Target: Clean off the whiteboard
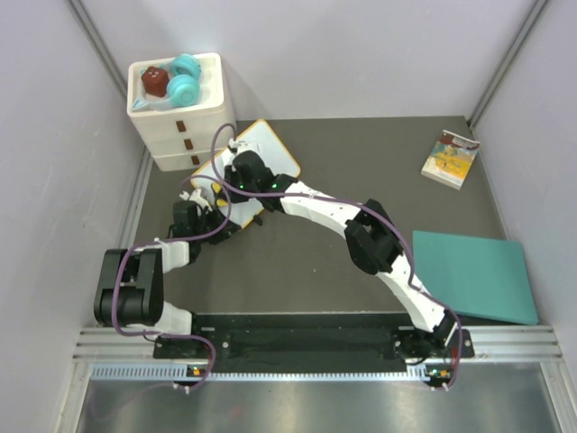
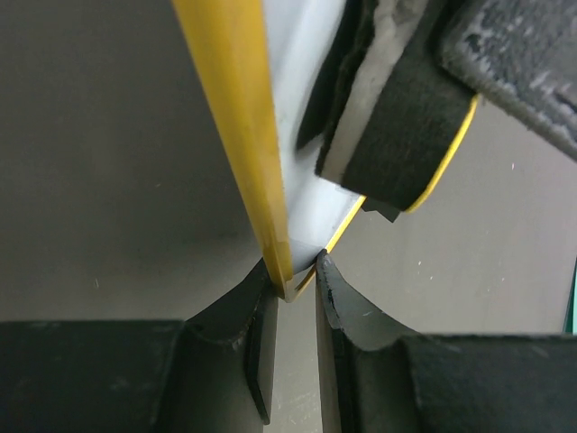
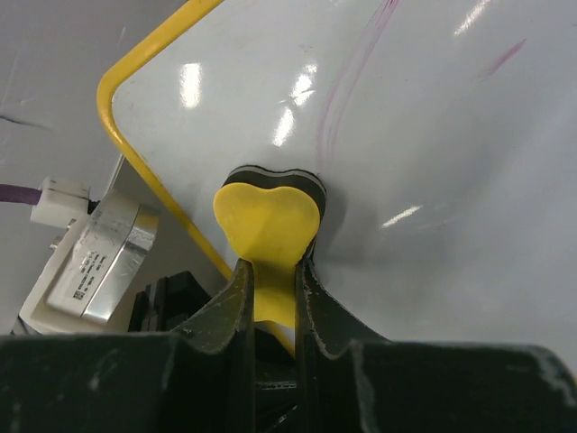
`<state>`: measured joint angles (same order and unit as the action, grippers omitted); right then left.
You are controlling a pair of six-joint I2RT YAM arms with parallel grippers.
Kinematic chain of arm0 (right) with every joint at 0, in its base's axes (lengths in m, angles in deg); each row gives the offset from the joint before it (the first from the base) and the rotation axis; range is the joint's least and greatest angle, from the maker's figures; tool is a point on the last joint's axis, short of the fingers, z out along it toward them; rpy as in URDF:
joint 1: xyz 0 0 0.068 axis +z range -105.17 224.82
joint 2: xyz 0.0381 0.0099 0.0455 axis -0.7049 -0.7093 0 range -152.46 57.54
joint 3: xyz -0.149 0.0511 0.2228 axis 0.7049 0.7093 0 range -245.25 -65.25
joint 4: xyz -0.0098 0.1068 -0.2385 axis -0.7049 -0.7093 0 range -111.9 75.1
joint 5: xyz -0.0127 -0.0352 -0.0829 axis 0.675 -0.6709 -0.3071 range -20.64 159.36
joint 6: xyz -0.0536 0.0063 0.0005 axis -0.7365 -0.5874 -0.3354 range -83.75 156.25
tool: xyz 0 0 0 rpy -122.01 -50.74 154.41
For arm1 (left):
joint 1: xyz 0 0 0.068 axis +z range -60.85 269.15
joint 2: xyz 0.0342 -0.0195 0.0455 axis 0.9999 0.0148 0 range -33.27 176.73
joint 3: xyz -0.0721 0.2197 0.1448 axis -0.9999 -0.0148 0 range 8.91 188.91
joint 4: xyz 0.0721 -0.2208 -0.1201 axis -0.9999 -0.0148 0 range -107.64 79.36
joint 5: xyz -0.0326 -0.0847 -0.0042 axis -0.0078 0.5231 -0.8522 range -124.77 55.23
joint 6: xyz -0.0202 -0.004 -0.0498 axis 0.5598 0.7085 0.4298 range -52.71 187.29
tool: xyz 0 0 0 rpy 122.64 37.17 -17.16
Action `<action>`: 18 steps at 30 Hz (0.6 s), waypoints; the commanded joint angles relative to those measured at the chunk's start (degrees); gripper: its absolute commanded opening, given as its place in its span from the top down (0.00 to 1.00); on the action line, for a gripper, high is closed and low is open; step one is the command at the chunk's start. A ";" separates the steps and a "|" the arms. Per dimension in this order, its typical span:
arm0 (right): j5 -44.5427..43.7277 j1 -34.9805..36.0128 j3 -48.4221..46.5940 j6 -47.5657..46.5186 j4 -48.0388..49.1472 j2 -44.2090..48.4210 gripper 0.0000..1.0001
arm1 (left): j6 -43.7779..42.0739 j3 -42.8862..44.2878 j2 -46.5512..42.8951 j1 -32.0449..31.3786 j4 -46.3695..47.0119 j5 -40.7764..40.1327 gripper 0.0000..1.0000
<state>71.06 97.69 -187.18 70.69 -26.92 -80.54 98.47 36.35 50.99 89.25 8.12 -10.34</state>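
Note:
The whiteboard [image 1: 267, 147], white with a thin orange-yellow frame, lies at the back left of the table, partly under both arms. In the right wrist view its surface [image 3: 433, 135] bears faint purple streaks. My right gripper [image 3: 273, 271] is shut on a yellow heart-shaped eraser [image 3: 267, 225], whose dark felt side presses on the board. My left gripper [image 2: 297, 275] is shut on the board's yellow corner [image 2: 243, 135]. The eraser's felt [image 2: 397, 135] shows above it. In the top view the left gripper [image 1: 209, 200] and right gripper [image 1: 236, 173] meet at the board's near left edge.
A white three-drawer box [image 1: 178, 113] with toys on top stands just behind the board. A small book [image 1: 451, 159] lies at the back right. A teal mat [image 1: 473, 275] lies at the right. Grey walls close in on both sides.

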 commanded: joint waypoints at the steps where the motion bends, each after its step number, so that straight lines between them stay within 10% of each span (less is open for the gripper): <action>1: -2.56 -0.13 -2.52 -1.12 -0.56 -1.05 1.00 | -3.32 -0.28 0.19 0.16 -3.73 -6.14 0.82; 18: -4.51 -8.64 -9.82 5.45 0.76 -4.48 1.00 | -3.67 -0.28 -0.33 -1.94 -4.09 -7.20 0.82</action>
<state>68.43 92.75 -193.82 72.37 -28.55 -82.96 98.42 36.35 50.80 87.87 8.21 -11.83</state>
